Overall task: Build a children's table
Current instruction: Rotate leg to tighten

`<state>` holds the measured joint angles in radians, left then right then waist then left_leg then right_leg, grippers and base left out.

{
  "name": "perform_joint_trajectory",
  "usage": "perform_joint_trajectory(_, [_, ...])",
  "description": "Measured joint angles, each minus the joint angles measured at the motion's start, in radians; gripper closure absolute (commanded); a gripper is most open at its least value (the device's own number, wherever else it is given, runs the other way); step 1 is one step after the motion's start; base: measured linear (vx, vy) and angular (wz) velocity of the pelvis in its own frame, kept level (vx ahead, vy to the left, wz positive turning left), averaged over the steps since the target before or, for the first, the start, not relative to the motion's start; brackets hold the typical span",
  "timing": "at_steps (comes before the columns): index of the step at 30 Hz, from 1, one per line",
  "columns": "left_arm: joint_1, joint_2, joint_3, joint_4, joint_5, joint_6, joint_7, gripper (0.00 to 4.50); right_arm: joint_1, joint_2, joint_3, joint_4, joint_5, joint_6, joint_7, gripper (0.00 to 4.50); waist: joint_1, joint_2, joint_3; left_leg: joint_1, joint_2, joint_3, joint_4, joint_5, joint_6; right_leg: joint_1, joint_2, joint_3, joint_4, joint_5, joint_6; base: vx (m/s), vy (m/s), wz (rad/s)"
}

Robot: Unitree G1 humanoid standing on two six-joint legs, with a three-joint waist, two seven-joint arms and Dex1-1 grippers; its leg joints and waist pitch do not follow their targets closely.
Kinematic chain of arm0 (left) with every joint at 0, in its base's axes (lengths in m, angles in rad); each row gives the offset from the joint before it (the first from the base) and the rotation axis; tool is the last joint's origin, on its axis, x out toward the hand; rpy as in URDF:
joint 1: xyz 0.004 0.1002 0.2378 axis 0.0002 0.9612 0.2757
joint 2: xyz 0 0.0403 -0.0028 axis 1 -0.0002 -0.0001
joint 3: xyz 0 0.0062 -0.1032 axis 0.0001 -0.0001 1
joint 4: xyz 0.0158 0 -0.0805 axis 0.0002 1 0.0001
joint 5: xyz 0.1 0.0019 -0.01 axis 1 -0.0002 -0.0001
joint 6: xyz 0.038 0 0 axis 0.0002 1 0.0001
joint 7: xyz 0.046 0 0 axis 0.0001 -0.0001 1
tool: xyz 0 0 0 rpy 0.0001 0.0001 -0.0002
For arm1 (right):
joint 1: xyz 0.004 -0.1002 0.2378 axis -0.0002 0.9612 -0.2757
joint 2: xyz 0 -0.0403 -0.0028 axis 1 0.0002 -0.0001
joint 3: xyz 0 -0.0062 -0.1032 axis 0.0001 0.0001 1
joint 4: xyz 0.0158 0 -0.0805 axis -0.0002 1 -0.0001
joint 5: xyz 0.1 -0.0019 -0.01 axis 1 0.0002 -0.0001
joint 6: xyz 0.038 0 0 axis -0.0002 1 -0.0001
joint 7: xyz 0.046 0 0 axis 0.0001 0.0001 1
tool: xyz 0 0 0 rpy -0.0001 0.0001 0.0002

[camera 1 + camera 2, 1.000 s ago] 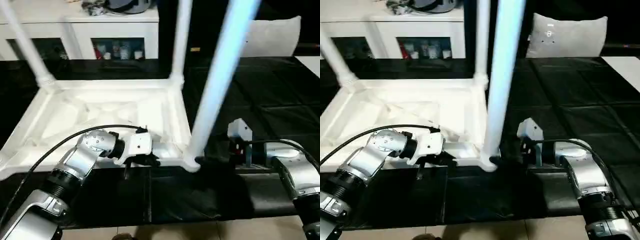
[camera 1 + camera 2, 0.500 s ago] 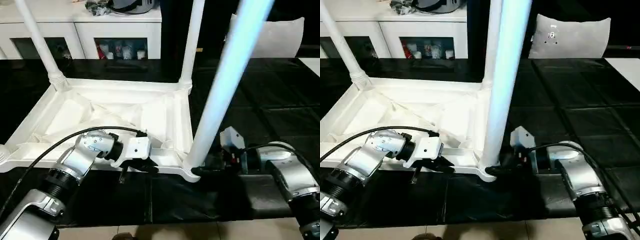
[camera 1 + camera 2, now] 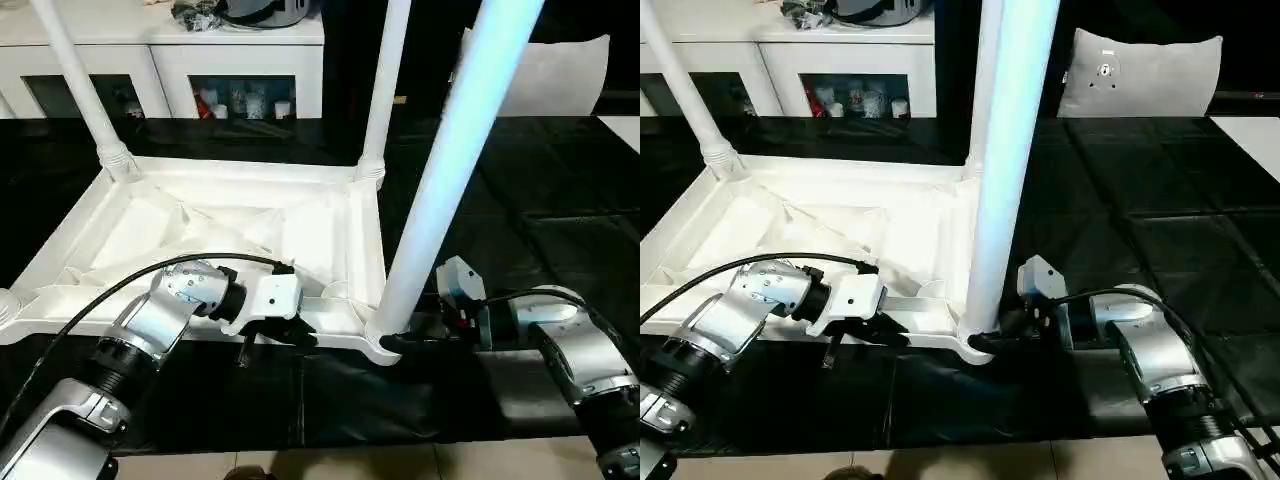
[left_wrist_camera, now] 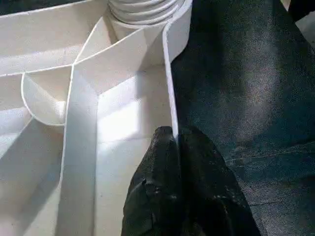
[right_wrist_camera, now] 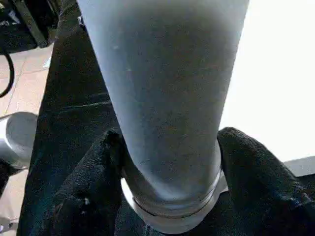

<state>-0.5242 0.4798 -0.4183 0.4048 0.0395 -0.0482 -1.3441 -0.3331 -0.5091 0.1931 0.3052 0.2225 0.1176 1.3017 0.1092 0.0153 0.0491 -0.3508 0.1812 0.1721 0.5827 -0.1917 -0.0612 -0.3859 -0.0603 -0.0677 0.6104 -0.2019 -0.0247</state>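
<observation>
Children's table (image 3: 210, 225), upturned on a black quilted mat (image 3: 560, 190), ribbed underside facing up. Compared with one second earlier, the right gripper (image 5: 170, 196) has drawn its fingers in from a wide spread: its black textured pads (image 5: 253, 167) now sit against both sides of the near right leg (image 3: 450, 170) just above the ringed base, where that leg enters its corner socket (image 3: 385, 345). The left gripper (image 3: 290, 335) is unchanged, fingers pressed together with the thin near rim (image 4: 170, 98) of the tabletop pinched between them.

The table is smooth, glossy white plastic. Its rectangular top carries diagonal ribs meeting at curved webs, with a raised rim all around. Three round, tapering legs stand upright: the far left leg (image 3: 85, 95), the far right leg (image 3: 380, 85) and the near right one, each with a ridged collar at its foot. The near left corner socket (image 3: 5, 303) appears at the edge of the head view.

Behind the mat stands a white cabinet (image 3: 240, 55) with glass doors; a pale cushion (image 3: 1135, 75) lies at far right
</observation>
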Motion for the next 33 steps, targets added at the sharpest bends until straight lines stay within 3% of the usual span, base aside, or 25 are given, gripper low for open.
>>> perform_joint_trajectory(3, [0.027,-0.008,0.043,-0.034,-0.005,0.116,0.058,4.50,0.006,0.080,-0.034,0.006,-0.002,0.052,-0.120,1.89,-0.018,-0.001,0.000,0.001,0.000,0.000,0.001,0.000,-0.001,0.000,0.000,0.000,0.001,0.002,-0.002,0.000,0.000,0.00])
perform_joint_trajectory(6, [0.048,-0.025,0.070,-0.062,-0.001,0.203,0.132,4.50,0.004,0.168,-0.070,0.018,-0.005,0.109,-0.273,1.89,-0.050,-0.001,0.000,0.001,0.000,0.001,0.002,0.001,-0.001,0.002,0.000,0.000,0.000,-0.001,0.002,0.000,0.000,0.00])
perform_joint_trajectory(8, [0.049,-0.059,0.077,-0.068,0.008,0.243,0.187,4.50,-0.020,0.216,-0.094,0.039,-0.020,0.138,-0.378,1.91,-0.068,-0.001,0.000,0.001,0.000,0.001,0.003,0.001,-0.001,0.002,0.000,0.001,0.000,-0.001,0.002,0.000,0.000,0.00])
perform_joint_trajectory(10, [0.049,-0.112,0.089,-0.066,0.034,0.272,0.260,4.50,-0.043,0.255,-0.120,0.068,-0.036,0.150,-0.483,1.93,-0.076,-0.002,0.000,0.002,0.000,0.001,0.004,0.001,-0.001,0.002,0.000,0.001,-0.001,-0.001,0.002,0.000,0.000,0.00])
perform_joint_trajectory(13, [0.030,-0.182,0.098,-0.039,0.074,0.294,0.363,4.50,-0.078,0.312,-0.146,0.108,-0.081,0.142,-0.638,1.93,-0.075,-0.004,0.000,0.002,0.000,0.001,0.004,0.001,-0.001,0.002,0.000,0.001,0.000,-0.001,0.002,0.000,0.000,0.00])
perform_joint_trajectory(17, [0.015,-0.214,0.098,-0.026,0.095,0.311,0.419,4.50,-0.092,0.337,-0.154,0.132,-0.102,0.120,-0.718,1.93,-0.072,-0.003,-0.001,0.001,0.000,0.000,0.004,0.001,-0.001,0.002,0.000,0.001,-0.001,-0.001,0.002,0.000,0.000,0.00])
perform_joint_trajectory(18, [0.015,-0.220,0.098,-0.026,0.096,0.312,0.427,4.50,-0.092,0.338,-0.162,0.132,-0.098,0.123,-0.718,1.40,-0.071,-0.003,-0.001,0.001,0.000,0.000,0.004,0.001,-0.001,0.002,0.000,0.001,-0.001,-0.001,0.002,0.000,0.000,0.00])
perform_joint_trajectory(19, [0.015,-0.223,0.097,-0.026,0.098,0.312,0.433,4.50,-0.092,0.338,-0.168,0.130,-0.095,0.127,-0.718,1.27,-0.069,-0.003,-0.001,0.001,0.000,0.000,0.004,0.001,-0.001,0.002,0.000,0.001,0.000,-0.001,0.002,0.000,0.000,0.00])
perform_joint_trajectory(24, [0.011,-0.233,0.083,-0.030,0.103,0.295,0.424,4.50,-0.071,0.327,-0.186,0.090,-0.074,0.159,-0.700,0.91,-0.051,-0.003,0.000,0.000,0.000,0.000,0.001,0.000,0.000,0.001,0.000,0.001,-0.001,0.001,-0.001,0.000,0.000,0.00])
perform_joint_trajectory(33, [0.009,-0.181,0.055,-0.027,0.093,0.212,0.353,4.50,-0.014,0.215,-0.164,0.049,-0.041,0.097,-0.492,0.14,-0.033,-0.002,0.000,-0.003,-0.001,0.000,-0.003,0.000,0.000,-0.003,0.000,0.000,-0.001,0.000,0.000,0.000,0.000,0.00])
